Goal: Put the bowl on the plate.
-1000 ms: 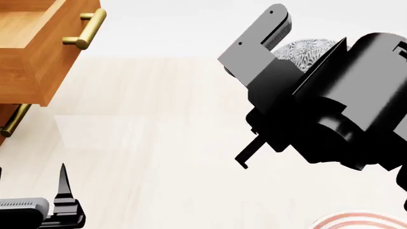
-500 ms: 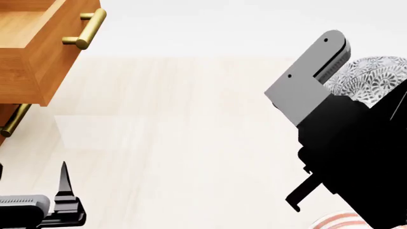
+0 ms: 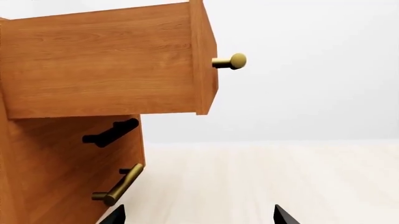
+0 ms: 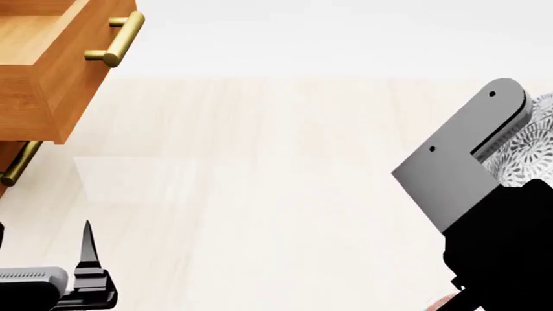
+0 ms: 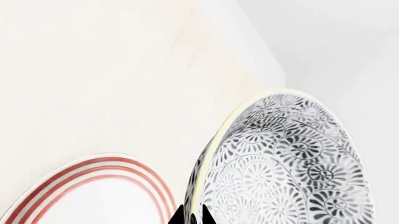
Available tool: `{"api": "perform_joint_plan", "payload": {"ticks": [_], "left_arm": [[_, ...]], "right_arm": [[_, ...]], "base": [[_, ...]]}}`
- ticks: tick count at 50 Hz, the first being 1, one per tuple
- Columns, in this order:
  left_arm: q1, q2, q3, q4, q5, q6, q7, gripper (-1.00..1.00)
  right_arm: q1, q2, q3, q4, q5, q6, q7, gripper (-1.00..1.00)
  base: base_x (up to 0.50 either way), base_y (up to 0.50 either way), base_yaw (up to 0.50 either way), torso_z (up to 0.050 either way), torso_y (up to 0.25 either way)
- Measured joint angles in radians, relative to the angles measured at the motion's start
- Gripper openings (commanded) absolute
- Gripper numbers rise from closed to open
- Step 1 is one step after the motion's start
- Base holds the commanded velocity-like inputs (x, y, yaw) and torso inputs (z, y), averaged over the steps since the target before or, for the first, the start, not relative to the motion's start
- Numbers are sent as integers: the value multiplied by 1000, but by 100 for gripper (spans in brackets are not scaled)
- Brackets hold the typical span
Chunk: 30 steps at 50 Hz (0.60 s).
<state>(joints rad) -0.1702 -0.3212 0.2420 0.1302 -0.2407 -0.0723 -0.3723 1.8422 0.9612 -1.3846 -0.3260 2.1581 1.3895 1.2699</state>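
The bowl [image 5: 287,163], grey-and-white floral with a pale rim, hangs tilted in the air, its rim pinched between the two dark tips of my right gripper [image 5: 192,218], which is shut on it. In the head view the bowl [image 4: 535,146] shows at the right edge behind a grey finger [image 4: 467,152] of that gripper. The plate [image 5: 93,196], white with red rings, lies flat on the pale table beside and below the bowl. My left gripper [image 3: 198,220] stands open over the table near the cabinet, nothing between its tips.
A wooden cabinet [image 3: 68,177] stands at the far left with its top drawer [image 4: 52,71] pulled out and brass handles [image 4: 121,39] sticking out. The pale wooden tabletop [image 4: 259,181] spreads between the arms.
My right gripper has carried the bowl rightward and nearer in the head view, toward the plate's side. The left arm has stayed put.
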Motion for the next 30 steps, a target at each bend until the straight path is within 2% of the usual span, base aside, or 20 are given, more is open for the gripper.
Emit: {"api": "perform_joint_plan", "payload": {"ticks": [14,30], "left_arm": [[5,-5,3,15,-3,-4,-5,100],[4,-9,6,13,-8,-2,-6,100]], "right_arm": [[37,46,-59,-61,107,-32,106,-100],[15,97,-88,-140,113,-71,136,-100]], "base": [[0,0,0,0,0],[0,0,0,0,1]]}}
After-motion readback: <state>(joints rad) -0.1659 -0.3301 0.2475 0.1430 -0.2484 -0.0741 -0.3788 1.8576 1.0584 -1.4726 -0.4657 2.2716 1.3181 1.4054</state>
